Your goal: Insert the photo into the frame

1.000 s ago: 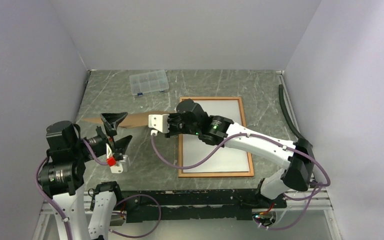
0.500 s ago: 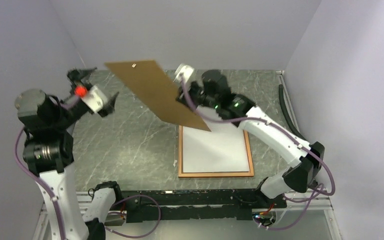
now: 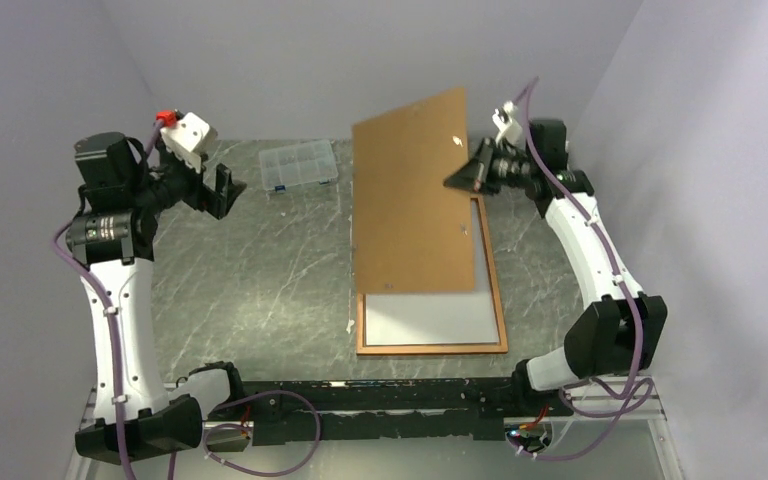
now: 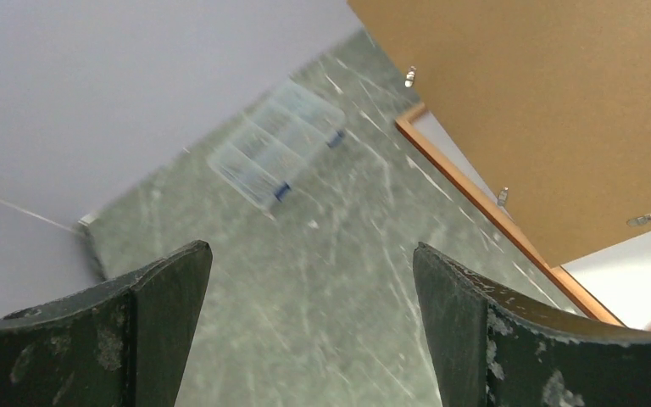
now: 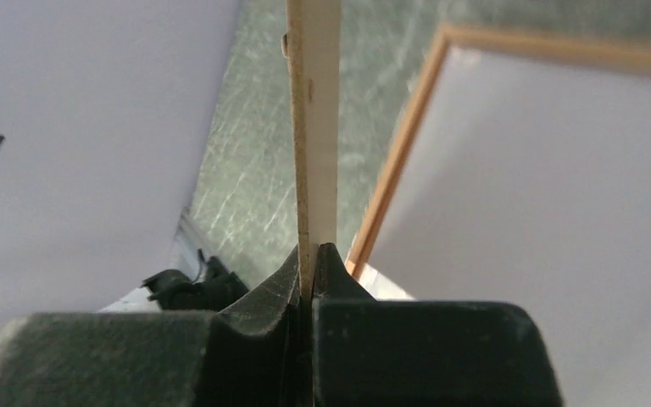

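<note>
Start at the left. The left claw (image 3: 214, 190) hangs high over the far-left part of the worktop (image 3: 260, 290). Its fingers are spread wide and hold nothing. It is still moving.

Just to its right, the small clear compartment box (image 3: 300, 165) lies flat near the back wall. It is well apart from the work and appears to play no part in it. The left wrist view shows it blurred, so do not rely on that view for its contents.

At the centre, the brown backing board (image 3: 415, 205) stands tilted in the air above the frame (image 3: 430, 348), which lies flat on the worktop. The board is held by its right edge, probably to cover the frame's opening. Small metal tabs (image 4: 503, 197) show on the board's face. From overhead, the board hides the far part of the frame.

Inside the frame lies what is probably the photo (image 3: 430, 318), a white sheet sitting within the border. No printed side shows, so treat face-down as unconfirmed.

At the right, the right claw (image 3: 457, 179) is pressed together on the board's edge. The right wrist view shows the board edge-on between the fingers. You cannot tell how deep the bite goes.
</note>
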Robot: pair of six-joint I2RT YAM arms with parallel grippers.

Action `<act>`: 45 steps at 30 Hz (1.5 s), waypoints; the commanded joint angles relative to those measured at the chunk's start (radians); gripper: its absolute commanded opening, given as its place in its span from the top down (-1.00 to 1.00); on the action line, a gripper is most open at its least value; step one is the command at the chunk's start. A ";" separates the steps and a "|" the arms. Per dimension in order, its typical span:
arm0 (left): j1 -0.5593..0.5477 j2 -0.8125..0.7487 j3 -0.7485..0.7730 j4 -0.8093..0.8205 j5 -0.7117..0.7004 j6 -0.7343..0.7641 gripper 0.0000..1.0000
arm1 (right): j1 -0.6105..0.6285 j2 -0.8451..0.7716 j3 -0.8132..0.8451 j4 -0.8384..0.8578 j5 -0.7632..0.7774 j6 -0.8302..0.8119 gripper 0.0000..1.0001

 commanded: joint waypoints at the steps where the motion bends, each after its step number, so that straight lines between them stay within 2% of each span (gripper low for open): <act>1: -0.002 -0.019 -0.102 -0.059 0.060 0.027 -0.88 | -0.107 -0.123 -0.213 0.116 -0.273 0.184 1.00; 6: -0.003 -0.004 -0.208 -0.089 0.109 0.076 -0.86 | -0.214 -0.163 -0.321 0.105 -0.360 0.164 1.00; 8: -0.006 0.009 -0.254 -0.083 0.127 0.074 -0.84 | -0.241 -0.157 -0.324 0.043 -0.366 0.094 1.00; 18: -0.125 0.095 -0.386 -0.017 0.103 0.080 -0.74 | -0.276 -0.080 -0.327 -0.075 -0.351 -0.095 1.00; 28: -0.223 0.125 -0.428 0.028 0.065 0.084 -0.73 | -0.292 0.014 -0.313 -0.099 -0.343 -0.144 1.00; 45: -0.245 0.144 -0.430 0.040 0.050 0.081 -0.72 | -0.291 0.106 -0.332 -0.062 -0.334 -0.128 1.00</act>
